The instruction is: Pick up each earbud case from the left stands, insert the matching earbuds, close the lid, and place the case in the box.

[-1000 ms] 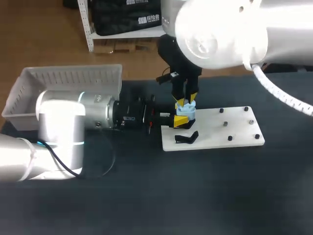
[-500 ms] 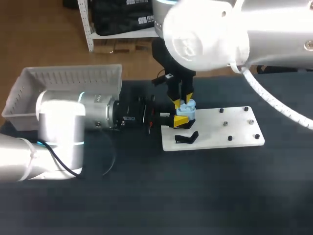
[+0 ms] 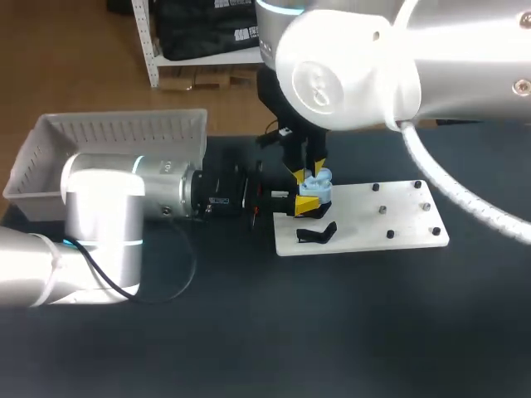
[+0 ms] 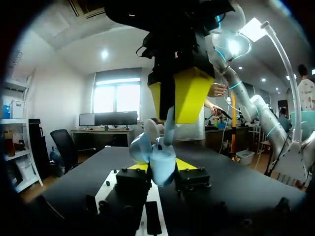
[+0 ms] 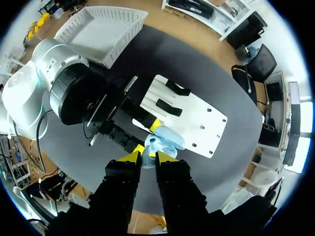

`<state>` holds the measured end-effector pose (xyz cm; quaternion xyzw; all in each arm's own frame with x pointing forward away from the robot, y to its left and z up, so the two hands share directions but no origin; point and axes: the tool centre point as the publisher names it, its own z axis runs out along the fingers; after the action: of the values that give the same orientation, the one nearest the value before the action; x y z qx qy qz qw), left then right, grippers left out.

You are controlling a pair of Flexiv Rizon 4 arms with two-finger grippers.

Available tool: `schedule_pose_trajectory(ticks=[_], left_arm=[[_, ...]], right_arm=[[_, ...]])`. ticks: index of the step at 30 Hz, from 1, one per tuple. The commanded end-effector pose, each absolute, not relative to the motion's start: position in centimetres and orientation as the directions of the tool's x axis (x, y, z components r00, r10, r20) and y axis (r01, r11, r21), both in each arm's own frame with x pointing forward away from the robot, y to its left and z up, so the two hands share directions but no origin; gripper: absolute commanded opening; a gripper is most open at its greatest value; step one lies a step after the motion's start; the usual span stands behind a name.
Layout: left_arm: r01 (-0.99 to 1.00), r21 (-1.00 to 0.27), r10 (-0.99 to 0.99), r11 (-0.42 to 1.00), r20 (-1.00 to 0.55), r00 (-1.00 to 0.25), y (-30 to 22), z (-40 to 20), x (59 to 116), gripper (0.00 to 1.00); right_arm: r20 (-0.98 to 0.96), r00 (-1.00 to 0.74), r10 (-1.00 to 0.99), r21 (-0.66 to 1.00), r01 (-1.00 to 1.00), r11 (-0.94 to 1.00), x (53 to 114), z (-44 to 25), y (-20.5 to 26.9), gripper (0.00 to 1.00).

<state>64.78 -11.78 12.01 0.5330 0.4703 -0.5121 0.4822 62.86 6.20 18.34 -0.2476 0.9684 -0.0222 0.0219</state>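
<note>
A dark, matte table (image 3: 332, 332) is seen across the whole of the head view. Two things are set directly on it. A flat white board (image 3: 398, 217) is laid near the middle, somewhat to the right, its long side running left to right. A white slatted box (image 3: 124, 133) is placed well apart from it, at the far left corner.

I believe this place is a robotics laboratory. My left arm (image 3: 99, 207) and my right arm (image 3: 373, 58) are big white machines with cables, and they work over a black table (image 3: 332, 332). On it lies a white fixture plate (image 3: 398, 220) with small pegs and a black stand (image 3: 318, 235). A white plastic basket (image 3: 116, 133) sits at the far left corner.
</note>
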Motion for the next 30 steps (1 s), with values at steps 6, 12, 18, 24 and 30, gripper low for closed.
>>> schedule_pose_trajectory(ticks=[6,12,18,24,30], left_arm=[[0.996,0.036,0.006,-0.086,-0.999,0.036,-11.86,11.97,64.64,0.0],[0.996,0.036,0.006,-0.086,-0.999,0.036,-11.86,11.97,64.64,0.0],[0.996,0.036,0.006,-0.086,-0.999,0.036,-11.86,11.97,64.64,0.0],[0.996,0.036,0.006,-0.086,-0.999,0.036,-11.86,11.97,64.64,0.0],[0.996,0.036,0.006,-0.086,-0.999,0.036,-11.86,11.97,64.64,0.0]], right_arm=[[-0.059,-0.882,-0.467,-0.053,-0.464,0.884,62.27,17.87,5.65,0.0],[-0.071,-0.886,-0.458,-0.053,-0.455,0.889,62.25,17.75,5.54,0.0],[-0.081,-0.887,-0.455,-0.052,-0.452,0.89,62.28,17.75,5.53,0.0],[-0.086,-0.887,-0.453,-0.05,-0.45,0.891,62.41,17.63,5.49,0.0],[-0.086,-0.887,-0.453,-0.047,-0.451,0.891,62.48,17.44,5.53,0.0]])
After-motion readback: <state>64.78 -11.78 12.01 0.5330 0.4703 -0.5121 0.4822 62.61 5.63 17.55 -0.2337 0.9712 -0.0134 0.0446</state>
